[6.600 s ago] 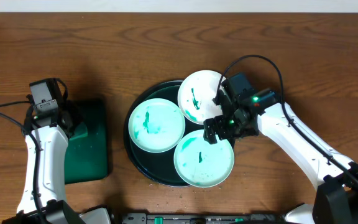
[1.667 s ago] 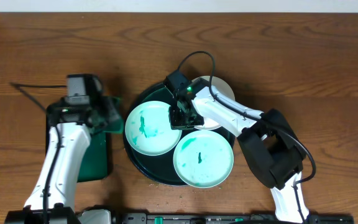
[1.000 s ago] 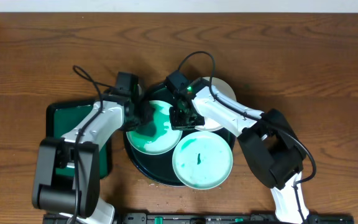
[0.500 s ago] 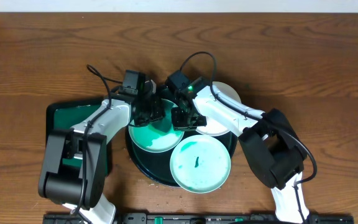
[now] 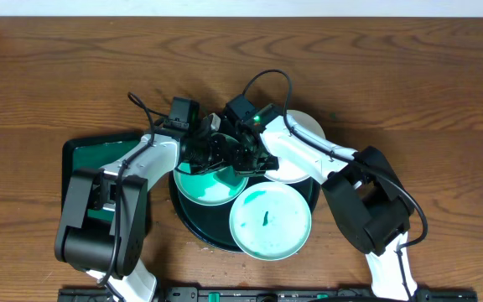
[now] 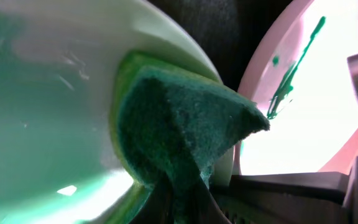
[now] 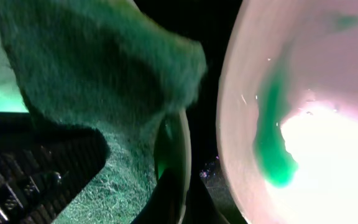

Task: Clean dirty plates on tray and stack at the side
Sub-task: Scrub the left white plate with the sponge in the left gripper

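Note:
The round dark tray [image 5: 193,225] holds three white plates with teal marks. My right gripper [image 5: 244,159] is shut on the right rim of the left plate [image 5: 199,186]; that rim [image 7: 178,149] runs between its jaws. My left gripper [image 5: 211,154] is shut on a green sponge [image 6: 179,124], which presses on this plate's inner face [image 6: 42,93] near the rim. In the right wrist view the sponge [image 7: 98,74] fills the upper left. A second plate [image 5: 300,134] with a teal streak [image 6: 291,68] lies behind, and a third plate [image 5: 268,220] sits at the front.
A rectangular green tray [image 5: 99,159] lies left of the round tray, under my left arm. Both arms cross over the round tray's back half. Bare wooden table [image 5: 443,101] surrounds everything.
My left gripper has carried the sponge from over the green tray across to the left plate's right rim, close to the right gripper. The right gripper has come down and closed on the rim.

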{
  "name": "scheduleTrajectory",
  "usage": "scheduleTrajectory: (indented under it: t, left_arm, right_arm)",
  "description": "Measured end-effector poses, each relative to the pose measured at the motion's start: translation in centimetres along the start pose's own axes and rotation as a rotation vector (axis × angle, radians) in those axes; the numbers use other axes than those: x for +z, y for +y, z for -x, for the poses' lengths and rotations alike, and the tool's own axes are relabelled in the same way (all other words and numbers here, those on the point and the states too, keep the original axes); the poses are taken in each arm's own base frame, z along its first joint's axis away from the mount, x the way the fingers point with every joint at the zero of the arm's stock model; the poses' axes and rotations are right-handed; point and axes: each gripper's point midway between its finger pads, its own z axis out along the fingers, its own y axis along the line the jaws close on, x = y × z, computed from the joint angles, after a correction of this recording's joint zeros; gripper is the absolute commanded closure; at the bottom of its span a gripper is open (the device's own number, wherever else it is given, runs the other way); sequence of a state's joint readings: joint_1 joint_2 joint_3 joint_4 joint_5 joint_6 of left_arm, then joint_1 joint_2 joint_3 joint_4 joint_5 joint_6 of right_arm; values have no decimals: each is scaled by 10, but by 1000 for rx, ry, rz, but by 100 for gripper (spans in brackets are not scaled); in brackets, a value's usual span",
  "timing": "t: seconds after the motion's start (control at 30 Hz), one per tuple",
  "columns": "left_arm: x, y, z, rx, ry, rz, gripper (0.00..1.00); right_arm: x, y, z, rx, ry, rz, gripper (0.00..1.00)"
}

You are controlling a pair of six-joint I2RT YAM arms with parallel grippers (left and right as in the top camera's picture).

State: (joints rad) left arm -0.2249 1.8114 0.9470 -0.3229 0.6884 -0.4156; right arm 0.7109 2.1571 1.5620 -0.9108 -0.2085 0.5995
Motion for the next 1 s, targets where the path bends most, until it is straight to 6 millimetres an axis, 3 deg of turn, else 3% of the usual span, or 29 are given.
scheduleTrajectory:
  t: [0.3, 1.0]
  left_arm:
    - [-7, 20, -20, -53, 47, 198, 93]
    - [-39, 65, -19, -121, -76, 558, 93]
  right_arm:
    - [0, -1, -3, -15, 14, -1, 99]
    - [0, 0, -5, -25, 20, 1, 99]
